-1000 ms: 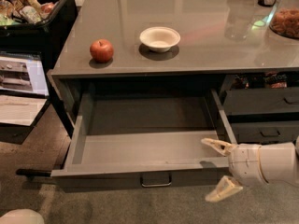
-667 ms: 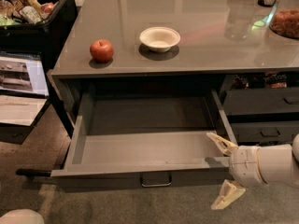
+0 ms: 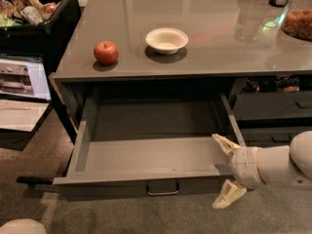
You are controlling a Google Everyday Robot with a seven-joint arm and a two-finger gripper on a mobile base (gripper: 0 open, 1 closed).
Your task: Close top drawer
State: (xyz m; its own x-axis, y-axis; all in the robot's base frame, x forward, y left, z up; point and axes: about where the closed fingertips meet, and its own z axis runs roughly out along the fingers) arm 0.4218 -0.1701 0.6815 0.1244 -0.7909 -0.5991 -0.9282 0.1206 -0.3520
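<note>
The top drawer (image 3: pixel 146 177) is pulled far out from under the grey counter. Its plain grey tray is empty, and a small metal pull handle (image 3: pixel 163 187) sits at the middle of its front. My gripper (image 3: pixel 225 171) comes in from the right on a white arm. It is open, with one cream finger (image 3: pixel 223 143) over the drawer's right front corner and the other finger (image 3: pixel 227 195) below and in front of the drawer front. The fingers straddle that corner and hold nothing.
A red apple (image 3: pixel 106 52) and a white bowl (image 3: pixel 166 40) sit on the grey counter (image 3: pixel 219 48). Narrower grey drawers (image 3: pixel 273 104) are at the right. A black bin of groceries (image 3: pixel 34 13) stands at the left, with papers below it. Carpet lies in front.
My gripper has shifted slightly left and down at the drawer's right front corner. The drawer stays open at about the same reach.
</note>
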